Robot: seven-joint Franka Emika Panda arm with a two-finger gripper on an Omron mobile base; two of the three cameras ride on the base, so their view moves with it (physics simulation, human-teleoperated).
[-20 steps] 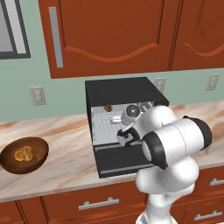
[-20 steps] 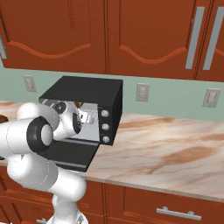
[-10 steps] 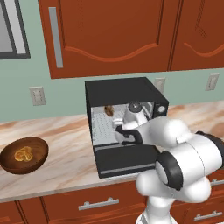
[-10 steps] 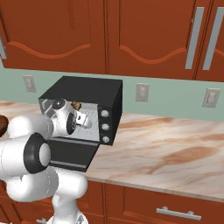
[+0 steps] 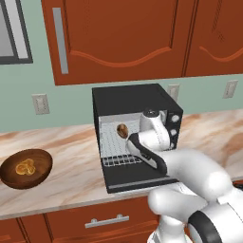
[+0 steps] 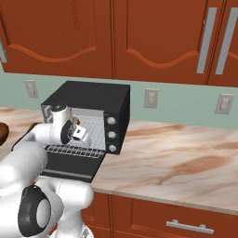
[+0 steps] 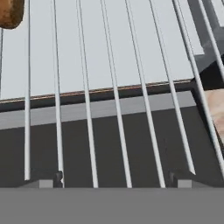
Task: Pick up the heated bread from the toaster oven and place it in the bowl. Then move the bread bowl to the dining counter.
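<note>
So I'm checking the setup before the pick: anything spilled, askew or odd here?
Nothing spilled or damaged. One oddity: the bowl already holds a yellow pastry, so the bread, on the rack in the open oven, will have to share it.

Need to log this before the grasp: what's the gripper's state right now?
Gripper: open, holding nothing, over the toaster oven's wire rack; the heated bread lies apart from it.
</note>
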